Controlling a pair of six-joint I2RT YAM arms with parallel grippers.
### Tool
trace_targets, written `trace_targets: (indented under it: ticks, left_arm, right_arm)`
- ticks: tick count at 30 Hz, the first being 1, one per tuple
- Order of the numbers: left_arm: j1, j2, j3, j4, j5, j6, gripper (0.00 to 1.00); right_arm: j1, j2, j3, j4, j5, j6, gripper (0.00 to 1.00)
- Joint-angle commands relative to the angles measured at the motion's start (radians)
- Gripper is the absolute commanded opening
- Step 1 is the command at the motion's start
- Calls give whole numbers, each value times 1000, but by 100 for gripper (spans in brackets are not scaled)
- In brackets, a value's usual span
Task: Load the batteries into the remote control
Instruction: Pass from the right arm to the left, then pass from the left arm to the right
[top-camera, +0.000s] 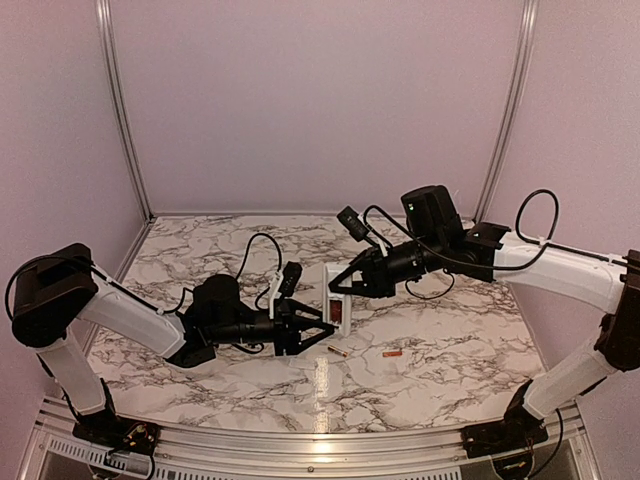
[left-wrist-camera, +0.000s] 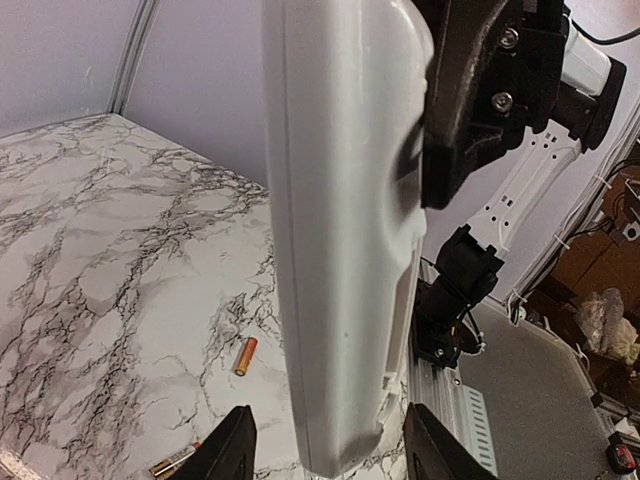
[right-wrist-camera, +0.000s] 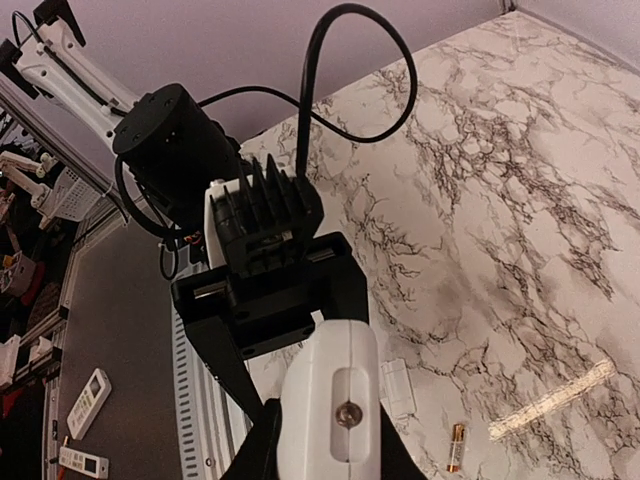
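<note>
Looking across the marble table (top-camera: 450, 400), I have both arms meeting near its middle. The right gripper (top-camera: 345, 285) is pinching the remote control (top-camera: 337, 303) by its upper part and holds it upright, clear of the surface. The left gripper (top-camera: 312, 328) sits low on the remote's left, its fingers (left-wrist-camera: 232, 448) spread to either side of the lower end with a gap on each side, so not gripping.

I judge the step in hand to be taking that lower end. I would centre the fingers on the narrow edges and close gently, keeping them off the dark patch on the near face, and let the right go only once the left grip is firm.

A small flat white piece (right-wrist-camera: 398, 387) lies on the table below; it may be the cover, but I cannot say. The batteries (top-camera: 338, 351) lie loose just near of the remote, the second (top-camera: 392, 354) further right, apart from the first.

I take the dark patch for the battery recess, but it is too small to confirm. In the left wrist view the remote fills the frame, with its top cut off and its buttons hidden. Battery polarity I cannot make out.
</note>
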Motion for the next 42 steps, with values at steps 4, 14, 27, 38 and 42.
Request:
trace_targets:
  ticks: [4, 14, 27, 38, 42]
  left_arm:
    - [-10, -12, 29, 79, 54, -54, 39]
    - [-12, 8, 1, 260, 56, -161, 7]
    - [-24, 94, -15, 556, -67, -313, 2]
    - [-40, 154, 1, 638, -88, -361, 2]
    - [-41, 156, 1, 641, -83, -365, 8]
  right_arm:
    - [8, 5, 2, 22, -100, -17, 2]
    - [9, 10, 2, 79, -107, 51, 22]
    - [2, -22, -131, 468, -54, 358, 38]
    - [1, -12, -169, 560, -46, 417, 24]
    - [-3, -14, -168, 558, -48, 416, 9]
